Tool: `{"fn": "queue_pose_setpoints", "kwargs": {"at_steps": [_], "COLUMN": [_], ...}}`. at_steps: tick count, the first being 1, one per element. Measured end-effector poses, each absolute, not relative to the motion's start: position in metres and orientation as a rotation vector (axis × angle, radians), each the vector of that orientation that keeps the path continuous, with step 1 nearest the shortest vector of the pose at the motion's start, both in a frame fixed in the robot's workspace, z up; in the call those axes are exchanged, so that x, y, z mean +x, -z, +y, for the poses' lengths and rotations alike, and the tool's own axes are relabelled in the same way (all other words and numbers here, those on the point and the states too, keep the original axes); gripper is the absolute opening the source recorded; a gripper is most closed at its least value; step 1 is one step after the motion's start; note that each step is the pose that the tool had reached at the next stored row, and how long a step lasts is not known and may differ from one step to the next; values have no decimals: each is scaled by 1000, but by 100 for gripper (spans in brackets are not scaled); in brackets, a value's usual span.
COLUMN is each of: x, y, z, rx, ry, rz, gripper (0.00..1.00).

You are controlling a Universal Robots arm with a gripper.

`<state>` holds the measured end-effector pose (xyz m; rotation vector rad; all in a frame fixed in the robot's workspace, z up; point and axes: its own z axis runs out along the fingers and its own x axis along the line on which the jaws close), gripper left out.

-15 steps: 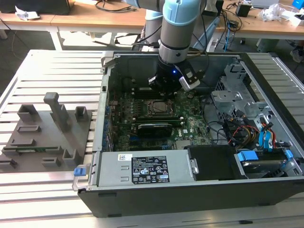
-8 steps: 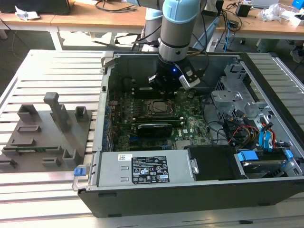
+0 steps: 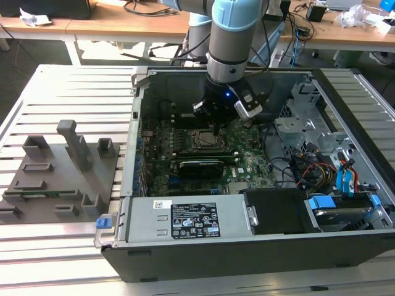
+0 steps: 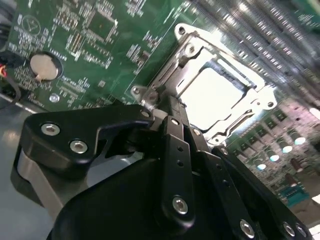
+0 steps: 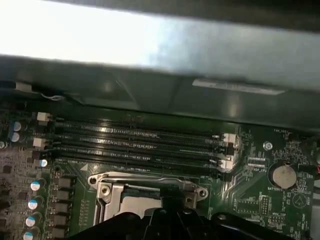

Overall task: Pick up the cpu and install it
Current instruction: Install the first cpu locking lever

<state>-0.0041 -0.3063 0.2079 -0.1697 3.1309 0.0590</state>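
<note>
The cpu (image 4: 212,97) is a bright, shiny square lying flat in the socket on the green motherboard, framed by the socket's metal bracket (image 4: 192,45). In the first wrist view part of the cpu (image 5: 140,204) shows inside the same bracket. My gripper (image 4: 171,102) is shut with nothing in it, its black tips down at the bracket's edge beside the cpu. From outside, the gripper (image 3: 214,128) hangs inside the open computer case (image 3: 139,92), right over the socket (image 3: 203,140).
Memory slots (image 5: 140,145) run close behind the socket, with the case wall beyond them. A coin battery (image 4: 42,66) sits on the board. A dark card (image 3: 200,166), a power supply (image 3: 185,222) and cables (image 3: 321,166) crowd the case. A grey fixture tray (image 3: 55,172) stands at the exterior view's left.
</note>
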Motion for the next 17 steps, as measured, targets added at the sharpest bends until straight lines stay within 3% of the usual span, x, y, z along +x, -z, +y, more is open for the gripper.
{"fn": "queue_pose_setpoints", "kwargs": {"at_steps": [4, 17], "x": [-5, -5], "y": [-212, -244], "z": [-312, -315], "rx": [-171, -170], "ry": [41, 55], "rz": [3133, 3132], "gripper": [11, 11]}}
